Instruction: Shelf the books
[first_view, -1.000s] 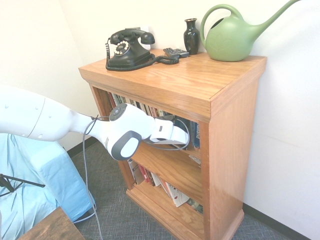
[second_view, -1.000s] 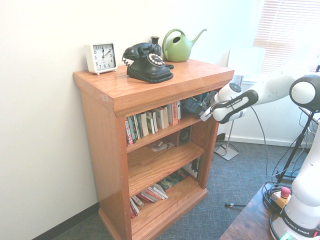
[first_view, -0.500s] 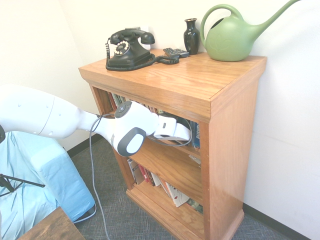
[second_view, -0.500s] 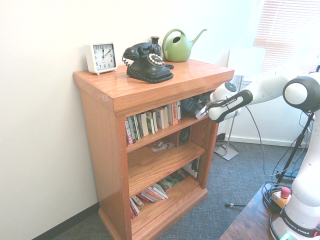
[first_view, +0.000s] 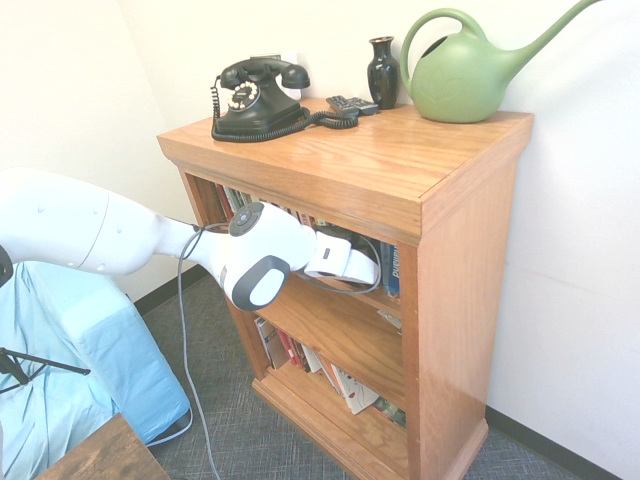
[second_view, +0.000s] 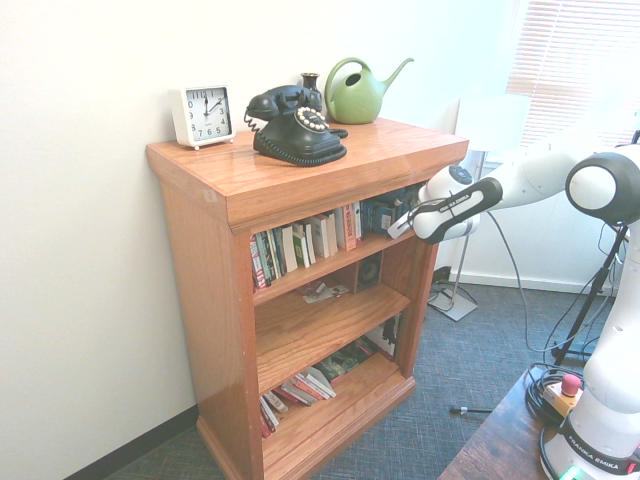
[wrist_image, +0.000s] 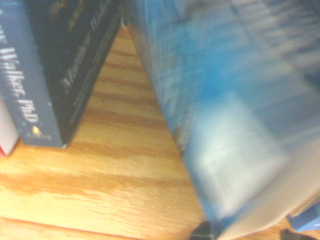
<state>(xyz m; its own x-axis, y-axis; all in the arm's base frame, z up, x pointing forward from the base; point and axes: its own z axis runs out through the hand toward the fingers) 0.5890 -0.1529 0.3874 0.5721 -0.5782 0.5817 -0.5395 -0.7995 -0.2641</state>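
arm (first_view: 250, 265) pushed deeper | gripper hidden in shelf (first_view: 440, 200) | book (wrist_image: 225, 110) blurred

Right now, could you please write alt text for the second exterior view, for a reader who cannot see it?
A white robot arm reaches its end effector into the top level of an orange-brown wooden shelf, beside a row of books. On the shelf's top stand a white clock, a black telephone and a green watering can.

Ext cams flank shelf (first_view: 440, 300); wrist close-up.
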